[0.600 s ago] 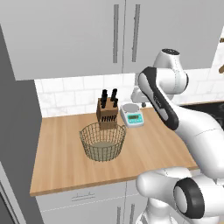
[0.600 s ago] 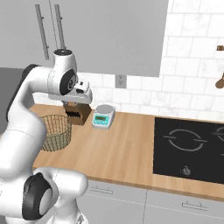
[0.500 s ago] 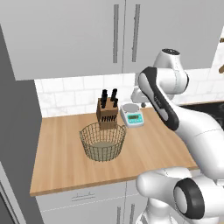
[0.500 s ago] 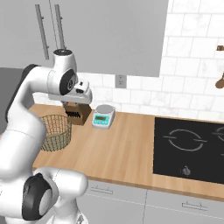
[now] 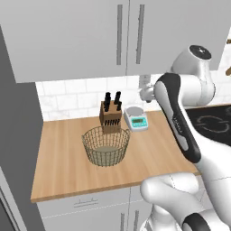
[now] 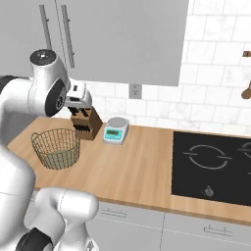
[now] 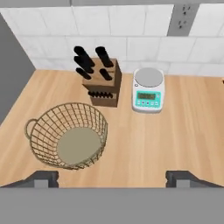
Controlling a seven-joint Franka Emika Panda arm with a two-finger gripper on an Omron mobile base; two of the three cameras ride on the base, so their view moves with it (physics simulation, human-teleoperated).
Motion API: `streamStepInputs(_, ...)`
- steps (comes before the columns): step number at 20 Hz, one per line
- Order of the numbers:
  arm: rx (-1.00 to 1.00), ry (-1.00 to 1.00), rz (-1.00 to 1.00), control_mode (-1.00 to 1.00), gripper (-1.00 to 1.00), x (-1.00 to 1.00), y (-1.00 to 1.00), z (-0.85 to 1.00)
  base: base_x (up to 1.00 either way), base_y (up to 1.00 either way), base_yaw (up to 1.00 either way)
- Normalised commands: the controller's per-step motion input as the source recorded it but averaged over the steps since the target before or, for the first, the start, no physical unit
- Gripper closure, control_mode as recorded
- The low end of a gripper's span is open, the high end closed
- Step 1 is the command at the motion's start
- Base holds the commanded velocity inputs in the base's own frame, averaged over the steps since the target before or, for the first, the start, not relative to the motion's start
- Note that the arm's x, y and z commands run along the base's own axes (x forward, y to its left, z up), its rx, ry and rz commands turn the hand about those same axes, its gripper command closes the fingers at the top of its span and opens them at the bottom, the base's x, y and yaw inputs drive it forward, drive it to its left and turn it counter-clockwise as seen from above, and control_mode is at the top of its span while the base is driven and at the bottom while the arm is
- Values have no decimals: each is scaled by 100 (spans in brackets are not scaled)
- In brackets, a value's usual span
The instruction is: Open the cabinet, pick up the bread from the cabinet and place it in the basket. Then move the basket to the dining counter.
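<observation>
The cabinet [image 5: 85,40] [image 6: 122,39] hangs over the wood counter with both doors shut, its two bar handles [image 5: 119,34] side by side at the seam. The bread is hidden. The wire basket [image 5: 106,145] [image 6: 56,147] [image 7: 70,135] stands empty on the counter, in front of the knife block. My gripper [image 5: 146,92] [image 6: 77,100] [image 7: 113,178] hovers just under the cabinet's bottom edge, above and right of the basket. It is open and holds nothing. The dining counter is out of view.
A knife block [image 5: 110,118] [image 7: 100,83] and a small white scale [image 5: 136,119] [image 7: 148,89] stand against the tiled wall. A black hob [image 6: 215,166] lies to the right. A tall dark grey panel [image 5: 13,158] bounds the counter's left end.
</observation>
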Motion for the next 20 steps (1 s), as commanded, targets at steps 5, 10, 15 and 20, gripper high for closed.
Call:
streamStepInputs(5, 0, -30, -2, -100, -100, -2, 68, 100, 0, 0, 0)
streamStepInputs(10, 0, -30, -3, -100, -100, 19, 40, 90, 0, 0, 0)
streamStepInputs(15, 0, -21, -2, -100, -100, 32, 30, 64, 0, 0, 0)
streamStepInputs(20, 0, -7, -2, -100, -100, 45, 38, 22, 0, 0, 0)
